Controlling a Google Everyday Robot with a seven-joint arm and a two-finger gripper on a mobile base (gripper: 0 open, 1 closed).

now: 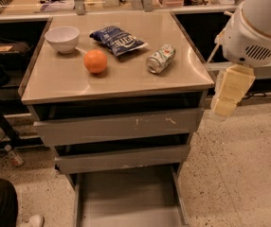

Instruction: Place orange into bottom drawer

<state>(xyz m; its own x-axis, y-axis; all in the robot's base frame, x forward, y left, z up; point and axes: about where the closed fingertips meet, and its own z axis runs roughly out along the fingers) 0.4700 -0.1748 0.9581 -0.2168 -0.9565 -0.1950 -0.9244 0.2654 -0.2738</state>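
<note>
gripper: your cream gripper (224, 103) hangs beside the grey metal cabinet's (126, 82) right side; open or shut, can't tell
orange: small round orange fruit (95, 61) on cabinet top, well left of gripper

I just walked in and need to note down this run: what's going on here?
A one-armed robot is working at a grey cabinet of drawers. Its gripper hangs to the right of the cabinet, beyond the edge of the top and well apart from everything on it. The orange sits on the cabinet top, untouched, near a white bowl, a blue snack bag and a can lying on its side. The bottom drawer is pulled open, and the orange is not yet in it.
</note>
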